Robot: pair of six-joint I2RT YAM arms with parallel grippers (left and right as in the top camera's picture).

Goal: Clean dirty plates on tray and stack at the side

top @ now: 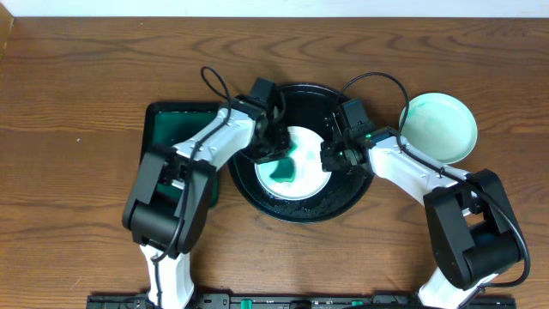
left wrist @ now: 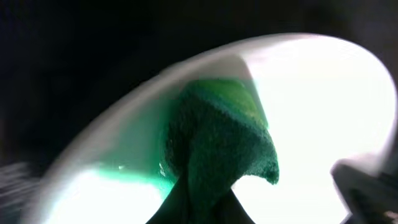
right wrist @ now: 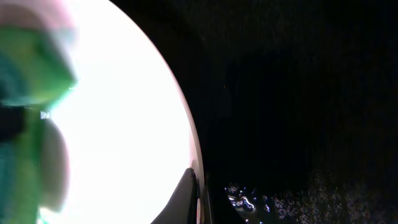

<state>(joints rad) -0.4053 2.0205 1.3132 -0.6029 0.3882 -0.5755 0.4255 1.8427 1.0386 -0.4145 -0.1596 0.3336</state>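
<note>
Sponge (left wrist: pixel 217 143), green, sits in the middle of the left wrist view. It is clamped in the left fingers (top: pixel 274 148) and pressed onto the plate (top: pixel 302 178), beside a teal smear. That plate lies inside the rim of the black tray (top: pixel 300 210), mid-desk. Right fingers (top: pixel 331 156) are clenched on the plate's rim, on the side toward the desk's right edge; the right wrist view shows one tip over the rim. Second plate (top: pixel 439 129), faintly teal, lies flat on the desk (top: pixel 77 86) toward the right edge, near the tray but apart from it. Green tray (top: pixel 176 129) sits just beside the black tray toward the left edge, half hidden under the left arm. Bare wood is open along the left, far and right edges. Both wrist views blow the plate out to white, and the left one is blurred. Wet specks show on the tray floor.
</note>
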